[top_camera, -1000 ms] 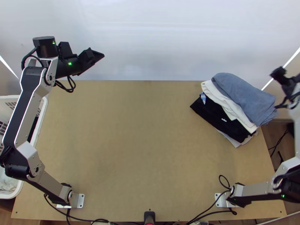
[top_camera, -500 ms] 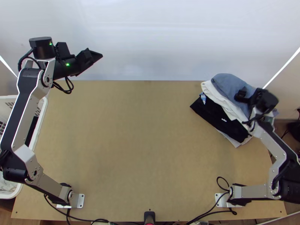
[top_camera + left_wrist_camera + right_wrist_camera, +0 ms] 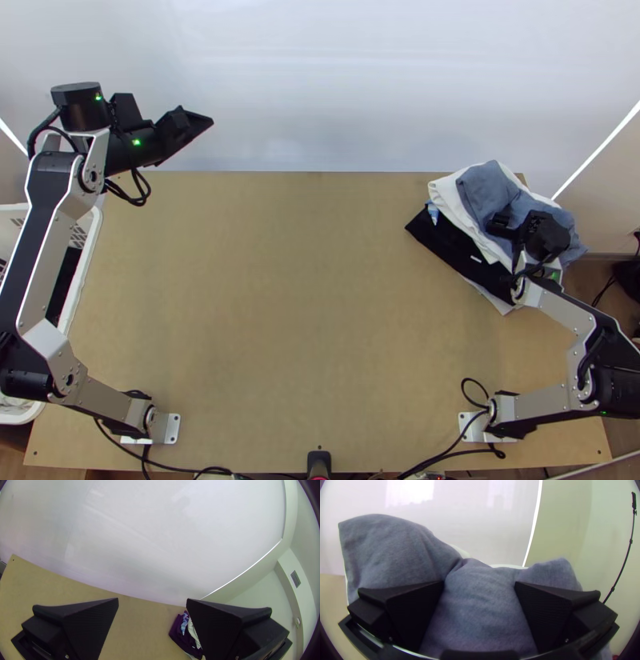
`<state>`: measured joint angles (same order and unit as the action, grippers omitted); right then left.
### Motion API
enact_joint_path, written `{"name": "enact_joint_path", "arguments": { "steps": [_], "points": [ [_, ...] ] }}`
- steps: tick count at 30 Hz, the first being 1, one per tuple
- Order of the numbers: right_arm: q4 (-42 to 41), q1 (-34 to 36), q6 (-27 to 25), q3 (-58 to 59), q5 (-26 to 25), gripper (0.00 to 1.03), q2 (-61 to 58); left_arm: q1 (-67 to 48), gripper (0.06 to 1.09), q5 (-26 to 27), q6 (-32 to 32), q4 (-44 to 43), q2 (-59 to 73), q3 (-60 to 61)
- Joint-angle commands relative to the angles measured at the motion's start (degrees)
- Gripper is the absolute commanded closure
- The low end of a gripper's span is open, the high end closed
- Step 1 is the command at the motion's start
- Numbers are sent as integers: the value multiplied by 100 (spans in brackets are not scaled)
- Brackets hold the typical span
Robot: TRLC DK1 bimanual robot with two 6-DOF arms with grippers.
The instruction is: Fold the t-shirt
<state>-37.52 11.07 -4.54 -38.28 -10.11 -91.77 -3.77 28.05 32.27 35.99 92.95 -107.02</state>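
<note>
The blue-grey garment (image 3: 486,190) lies rumpled on a pile at the bench's (image 3: 304,304) far right, over white cloth (image 3: 450,200) and black cloth (image 3: 448,242). The right tool (image 3: 501,222) is at it, fingers spread (wide, with garment showing between them). The left tool (image 3: 210,122), also spread, hangs near the far left corner.

Black cloth (image 3: 450,246): and there's a small white mark (image 3: 477,259) on it, too tiny to read!
Left arm (image 3: 38,232): a green light (image 3: 136,142) glowing, no letters made out.
Readable text: none, folks!
</note>
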Motion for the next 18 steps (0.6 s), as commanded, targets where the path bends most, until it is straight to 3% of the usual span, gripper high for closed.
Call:
{"name": "enact_joint_path", "arguments": {
  "steps": [1,5,9,18],
  "points": [
    [-309,-131,67,436,-79,5,-377,8,10,7,-37,5,-136,155],
    [-326,-158,58,374,-88,5,-359,8,10,7,-37,-4,-198,182],
    [-203,-175,-109,-83,-97,5,405,17,10,7,-28,-4,-251,155],
    [1010,-641,-118,-1867,-325,5,1258,61,10,7,-10,-13,-374,208]
  ]
}}
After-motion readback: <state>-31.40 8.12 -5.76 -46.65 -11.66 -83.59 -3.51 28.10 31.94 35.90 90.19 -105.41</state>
